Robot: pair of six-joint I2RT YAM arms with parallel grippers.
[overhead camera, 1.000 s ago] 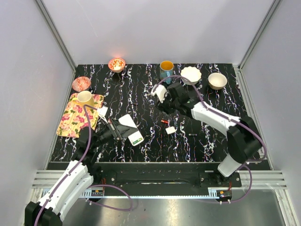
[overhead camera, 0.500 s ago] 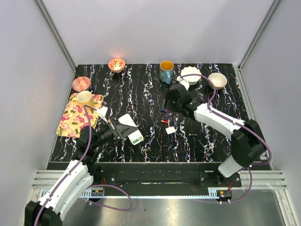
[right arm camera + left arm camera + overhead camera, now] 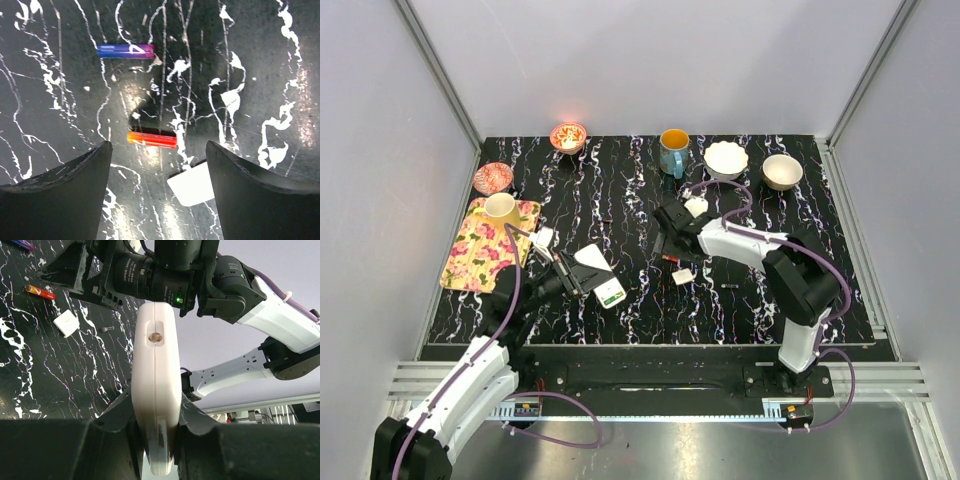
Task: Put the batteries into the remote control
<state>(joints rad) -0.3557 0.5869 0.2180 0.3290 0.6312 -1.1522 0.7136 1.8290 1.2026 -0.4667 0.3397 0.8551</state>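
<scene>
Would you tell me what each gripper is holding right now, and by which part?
The left gripper pinches the remote control around its middle, between both fingers; the right gripper is open and holds nothing.

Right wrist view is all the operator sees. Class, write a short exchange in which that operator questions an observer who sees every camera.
Operator: My open right gripper hovers over the reddish-orange battery. Where is the remote control?
Observer: The left gripper holds it by its broad faces, to the left of that battery.
Operator: What stands beyond my gripper?
Observer: A blue mug and a white bowl at the far edge, well apart from it.
</scene>
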